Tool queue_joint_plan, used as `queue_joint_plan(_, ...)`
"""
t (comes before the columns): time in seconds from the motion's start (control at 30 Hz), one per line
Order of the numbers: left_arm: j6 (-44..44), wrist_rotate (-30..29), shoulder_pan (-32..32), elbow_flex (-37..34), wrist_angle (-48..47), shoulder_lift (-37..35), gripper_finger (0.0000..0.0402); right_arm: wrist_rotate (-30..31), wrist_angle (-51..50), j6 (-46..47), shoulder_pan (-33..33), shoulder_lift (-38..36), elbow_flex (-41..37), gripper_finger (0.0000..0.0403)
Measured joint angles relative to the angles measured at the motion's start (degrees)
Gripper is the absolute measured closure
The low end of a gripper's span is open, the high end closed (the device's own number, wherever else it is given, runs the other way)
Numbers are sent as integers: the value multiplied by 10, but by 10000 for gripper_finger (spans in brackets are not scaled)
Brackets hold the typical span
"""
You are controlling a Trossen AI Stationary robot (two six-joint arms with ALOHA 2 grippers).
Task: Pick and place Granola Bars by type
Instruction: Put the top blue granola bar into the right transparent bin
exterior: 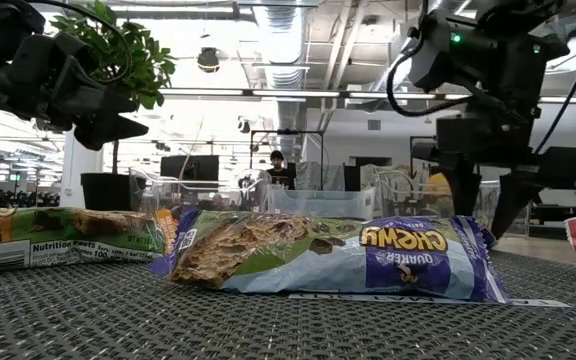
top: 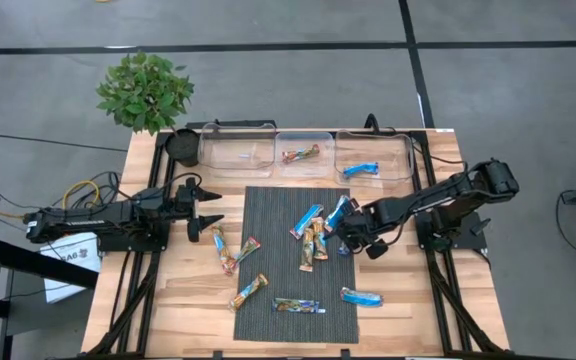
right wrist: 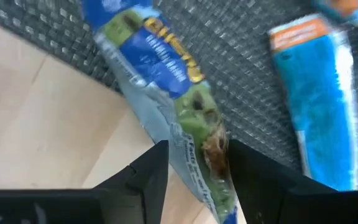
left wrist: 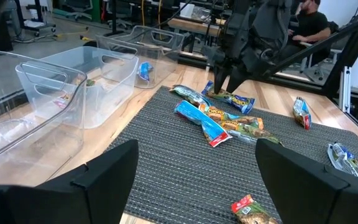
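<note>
Several granola bars [top: 309, 240] lie scattered on a dark woven mat [top: 278, 270] and the wood beside it. One tan-orange bar [top: 301, 154] lies in the middle clear bin and one blue bar [top: 360, 169] in the right bin. My right gripper [top: 353, 237] points down over the cluster at the mat's right edge, closing around a blue-and-green Chewy bar [right wrist: 185, 106]. My left gripper [top: 208, 211] hovers open over the wood at the mat's left edge, touching nothing. A bright blue bar [right wrist: 319, 93] lies beside that one. My right gripper is closing on the blue-and-green Chewy bar across its width, one finger [right wrist: 154, 174] beside each long edge near one end [right wrist: 201, 155]. The fingers come from above, pointing down. The bar's other end [right wrist: 135, 31] lies on the mat, and its middle crosses the mat's edge onto the wood.
Three clear bins [top: 238, 148] [top: 305, 140] [top: 373, 150] stand in a row at the table's far edge, with a black pot [top: 181, 145] and a leafy plant [top: 146, 90] to their left. More bars [top: 296, 305] [top: 361, 296] [top: 248, 291] lie near the table's near edge. A person sits in the room beyond.
</note>
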Motion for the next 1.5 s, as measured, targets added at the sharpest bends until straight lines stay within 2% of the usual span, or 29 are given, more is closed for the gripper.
queue_joint_plan(0.23,0,0,0,0,0,0,84,-1,20,-1,0,21,0,264)
queue_joint_plan(0.63,0,0,0,0,0,0,84,-1,18,47,0,12,0,349)
queue_joint_plan(0.83,0,0,0,0,0,0,84,-1,-2,65,0,-24,0,366)
queue_joint_plan(1.1,0,0,0,0,0,0,84,15,-7,66,-4,-99,0,364)
queue_joint_plan(1.5,0,-1,0,0,0,0,84,17,-3,61,-63,-235,0,364)
